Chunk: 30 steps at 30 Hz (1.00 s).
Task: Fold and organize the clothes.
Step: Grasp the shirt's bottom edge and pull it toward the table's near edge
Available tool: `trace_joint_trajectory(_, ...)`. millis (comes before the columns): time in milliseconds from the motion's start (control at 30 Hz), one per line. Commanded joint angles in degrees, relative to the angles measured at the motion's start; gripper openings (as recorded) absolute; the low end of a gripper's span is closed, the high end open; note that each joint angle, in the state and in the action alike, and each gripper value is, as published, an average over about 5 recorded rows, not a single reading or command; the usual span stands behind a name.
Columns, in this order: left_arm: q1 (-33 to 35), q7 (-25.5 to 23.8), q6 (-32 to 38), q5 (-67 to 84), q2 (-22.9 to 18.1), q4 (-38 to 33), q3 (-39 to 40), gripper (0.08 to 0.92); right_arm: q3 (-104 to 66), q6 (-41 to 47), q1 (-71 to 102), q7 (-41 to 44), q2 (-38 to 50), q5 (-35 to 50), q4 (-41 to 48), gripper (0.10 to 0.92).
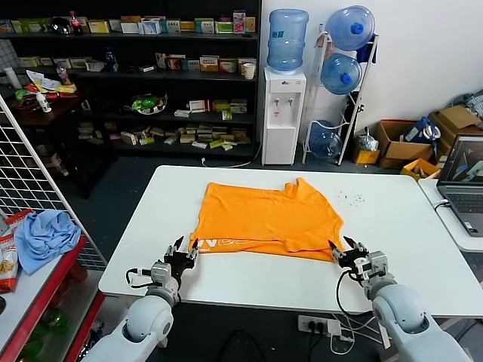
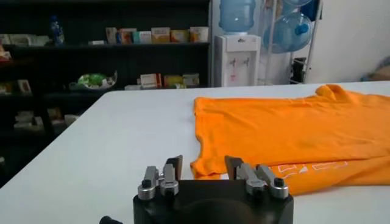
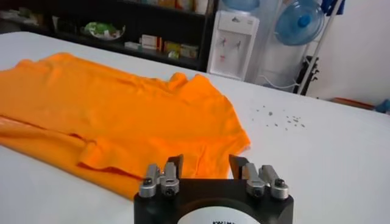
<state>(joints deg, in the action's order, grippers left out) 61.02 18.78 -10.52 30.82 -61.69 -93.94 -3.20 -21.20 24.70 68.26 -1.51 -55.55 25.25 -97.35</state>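
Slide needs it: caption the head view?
Both open tools, left and right, poised at orange T-shirt's near corners.

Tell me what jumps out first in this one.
The bright orange T-shirt lies partly folded in the middle of the white table, pale lettering showing along its near edge. Both grippers sit open at that near edge: the left gripper by the shirt's left corner, the right gripper by its right corner, neither holding cloth.

Blue cloth [image 1: 47, 235] left; laptop [image 1: 465, 183] right.
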Motion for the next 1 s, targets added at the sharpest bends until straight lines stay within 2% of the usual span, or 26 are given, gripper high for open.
trace_joint_trajectory(33,2.7,1.1,-1.4,4.9,0.5,-2.0,0.2,0.640,-1.5,4.2,4.6,-1.0,0.7,0.1,-3.5,0.734)
trace_joint_trajectory(100,2.3,1.2,-1.6,5.8,0.3,-1.3,0.2,0.701,-1.5,3.8,4.6,-0.8,0.4,-0.6,-2.9,0.784)
trace_joint_trajectory(200,1.5,1.3,-2.0,7.1,0.1,0.2,0.2,0.779,-1.5,3.4,4.3,-0.8,-0.1,-1.1,-1.5,0.817)
trace_joint_trajectory(300,0.7,1.4,-2.1,7.8,-0.2,1.7,0.2,0.816,-1.4,3.1,3.7,-0.9,-0.4,-1.1,-0.1,0.813)
trace_joint_trajectory(400,-0.2,1.4,-2.1,8.0,-0.5,3.0,0.3,0.807,-1.4,2.9,2.9,-1.0,-0.6,-1.0,0.9,0.758)
trace_joint_trajectory(533,-1.0,1.4,-2.2,8.0,-0.6,4.3,0.5,0.721,-1.2,3.0,2.0,-1.4,-0.7,-0.6,2.1,0.645)
trace_joint_trajectory(1000,-0.4,0.8,-1.7,8.3,0.2,3.8,0.5,0.313,-0.5,2.3,2.2,-1.5,-0.3,-0.7,2.3,0.238)
